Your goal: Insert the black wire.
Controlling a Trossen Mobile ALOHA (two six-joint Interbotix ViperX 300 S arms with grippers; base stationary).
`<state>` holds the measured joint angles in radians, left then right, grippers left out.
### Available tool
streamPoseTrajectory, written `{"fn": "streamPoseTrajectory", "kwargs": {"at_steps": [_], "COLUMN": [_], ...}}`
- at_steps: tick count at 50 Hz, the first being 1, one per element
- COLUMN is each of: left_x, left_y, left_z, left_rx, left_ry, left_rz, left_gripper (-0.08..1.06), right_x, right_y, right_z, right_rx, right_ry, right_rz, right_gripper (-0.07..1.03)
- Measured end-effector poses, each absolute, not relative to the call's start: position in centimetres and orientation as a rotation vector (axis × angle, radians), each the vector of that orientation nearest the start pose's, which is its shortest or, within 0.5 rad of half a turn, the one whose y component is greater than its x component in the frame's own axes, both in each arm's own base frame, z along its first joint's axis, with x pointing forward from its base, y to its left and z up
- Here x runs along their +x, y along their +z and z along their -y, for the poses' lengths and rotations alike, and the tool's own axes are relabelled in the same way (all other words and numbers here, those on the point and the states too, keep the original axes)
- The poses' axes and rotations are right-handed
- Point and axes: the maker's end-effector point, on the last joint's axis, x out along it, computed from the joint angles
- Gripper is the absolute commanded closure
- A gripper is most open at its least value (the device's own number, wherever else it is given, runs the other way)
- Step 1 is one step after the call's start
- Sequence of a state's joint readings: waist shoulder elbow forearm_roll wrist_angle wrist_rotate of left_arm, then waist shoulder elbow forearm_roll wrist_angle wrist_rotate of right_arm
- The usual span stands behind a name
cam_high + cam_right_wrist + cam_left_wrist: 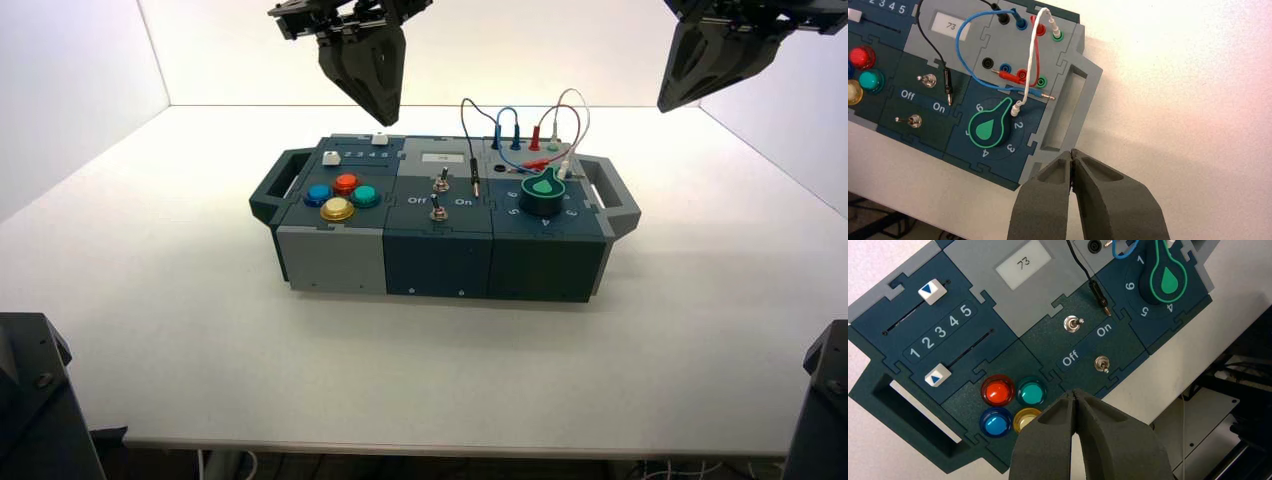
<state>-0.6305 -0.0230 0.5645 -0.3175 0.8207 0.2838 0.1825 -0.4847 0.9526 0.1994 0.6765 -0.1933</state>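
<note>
In the high view, dark arm parts [40, 400] fill the lower left corner, nearest the camera. The left gripper [388, 118] hangs at upper centre, the right gripper [668, 102] at upper right — both well apart from the black wire [475, 178], centre frame on the box [440, 265].

In the left wrist view, the left claw is closed, empty — the wire's loose plug lies at upper centre, beyond the tips.

In the right wrist view, the right claw is closed, empty; the plug lies upper left of it.
</note>
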Motion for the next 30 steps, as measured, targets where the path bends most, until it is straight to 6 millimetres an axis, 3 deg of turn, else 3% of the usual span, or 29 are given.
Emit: {"fn": "streamPoseTrajectory", "kwargs": {"at_steps": [30], "left_x": [25.85], "left_y": [10.93], "left_z": [23.88], "left_rx": [0.322], "left_ry": [-0.771], "left_rz": [-1.317], "left_gripper": [1.01], "right_x": [24.43], "right_y": [12.49], "right_z": [-6.81], "right_rx": [-0.064], "right_ry": [0.298], "right_rz": [-1.147], "right_gripper": [0.98]}}
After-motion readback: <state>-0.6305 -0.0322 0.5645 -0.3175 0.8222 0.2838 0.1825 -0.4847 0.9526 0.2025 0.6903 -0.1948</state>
